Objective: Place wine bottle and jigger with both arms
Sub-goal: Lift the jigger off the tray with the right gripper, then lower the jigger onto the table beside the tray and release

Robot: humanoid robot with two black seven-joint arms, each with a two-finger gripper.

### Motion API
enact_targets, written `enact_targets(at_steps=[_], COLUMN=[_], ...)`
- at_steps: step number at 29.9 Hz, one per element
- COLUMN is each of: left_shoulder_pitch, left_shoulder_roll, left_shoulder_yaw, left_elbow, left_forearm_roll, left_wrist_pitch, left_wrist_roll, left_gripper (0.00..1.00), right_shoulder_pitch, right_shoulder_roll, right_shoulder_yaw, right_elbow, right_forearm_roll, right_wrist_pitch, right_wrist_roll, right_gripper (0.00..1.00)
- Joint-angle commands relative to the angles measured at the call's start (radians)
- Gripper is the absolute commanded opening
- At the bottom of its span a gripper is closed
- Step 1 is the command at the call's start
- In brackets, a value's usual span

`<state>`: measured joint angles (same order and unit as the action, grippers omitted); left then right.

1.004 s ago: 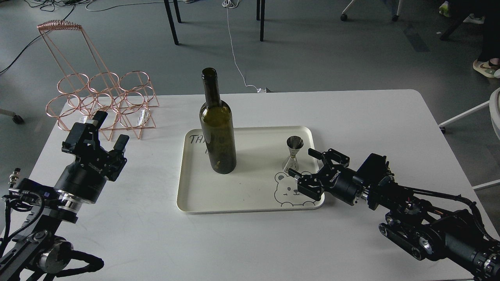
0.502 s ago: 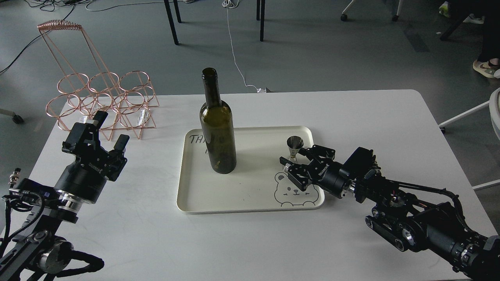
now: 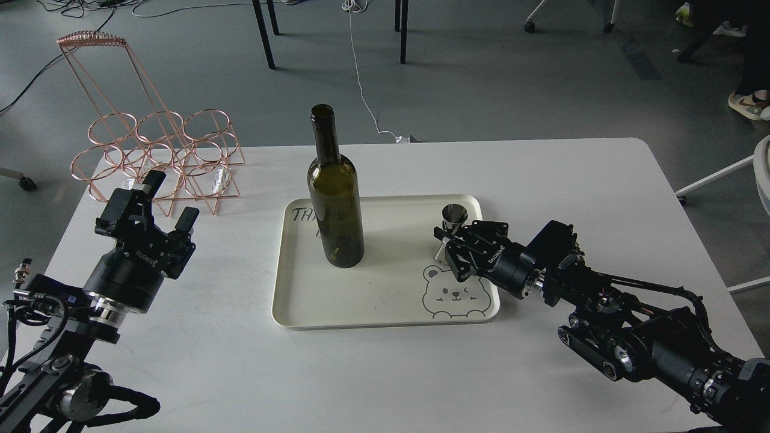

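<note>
Floor: we see grey floor (image 3: pixel 481 72) with a white cable (image 3: pixel 361 78) trailing across.
Furniture: we see a white table (image 3: pixel 571 180), dark chair legs (image 3: pixel 264 36) behind.
Light: soft, even daylight.

right gripper (image 3: pixel 448 245) clamps jigger (image 3: pixel 452 224) on tray (image 3: pixel 385 300); wine bottle (image 3: pixel 335 198) upright

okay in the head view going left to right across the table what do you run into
left gripper → copper wire rack → wine bottle, standing on the cream tray → jigger → right gripper, closed around the jigger's middle.
</note>
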<state>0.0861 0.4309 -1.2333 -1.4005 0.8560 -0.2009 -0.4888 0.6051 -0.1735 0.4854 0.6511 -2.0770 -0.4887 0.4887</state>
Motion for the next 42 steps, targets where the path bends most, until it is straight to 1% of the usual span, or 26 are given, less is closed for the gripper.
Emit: enact_targets(at_steps=[1, 4, 7, 10, 15, 20, 27, 42], left_shoulder_pitch=[-0.002, -0.002, -0.002, -0.002, -0.003, -0.002, -0.003, 0.0], left_shoulder_roll=[0.002, 0.002, 0.002, 0.002, 0.0, 0.002, 0.006, 0.008], left_shoulder_yaw=[0.0, 0.0, 0.0, 0.0, 0.0, 0.0, 0.015, 0.015], left_elbow=[0.0, 0.0, 0.0, 0.002, 0.0, 0.0, 0.0, 0.0], left_forearm_roll=[0.0, 0.0, 0.0, 0.0, 0.0, -0.002, 0.0, 0.0], left_wrist_pitch=[0.0, 0.0, 0.0, -0.002, -0.002, -0.002, -0.002, -0.003], left_wrist_roll=[0.0, 0.0, 0.0, 0.0, 0.0, 0.0, 0.0, 0.0], left_gripper=[0.98, 0.98, 0.98, 0.98, 0.98, 0.98, 0.98, 0.98], right_shoulder_pitch=[0.001, -0.001, -0.016, -0.044, -0.12, -0.174, -0.179, -0.189], right_shoulder_roll=[-0.006, -0.044, -0.121, -0.191, -0.283, -0.307, -0.302, -0.297], right_shoulder_yaw=[0.09, 0.143, 0.171, 0.173, 0.162, 0.165, 0.16, 0.116], right_elbow=[0.012, 0.031, 0.061, 0.074, 0.127, 0.117, 0.027, 0.012], right_forearm_roll=[0.035, 0.089, 0.13, 0.179, 0.322, 0.34, 0.34, 0.34], right_wrist_pitch=[0.0, 0.0, 0.0, 0.0, 0.0, 0.0, 0.0, 0.0], right_wrist_roll=[0.0, 0.0, 0.0, 0.0, 0.0, 0.0, 0.0, 0.0], right_gripper=[0.15, 0.16, 0.16, 0.16, 0.16, 0.17, 0.18, 0.22])
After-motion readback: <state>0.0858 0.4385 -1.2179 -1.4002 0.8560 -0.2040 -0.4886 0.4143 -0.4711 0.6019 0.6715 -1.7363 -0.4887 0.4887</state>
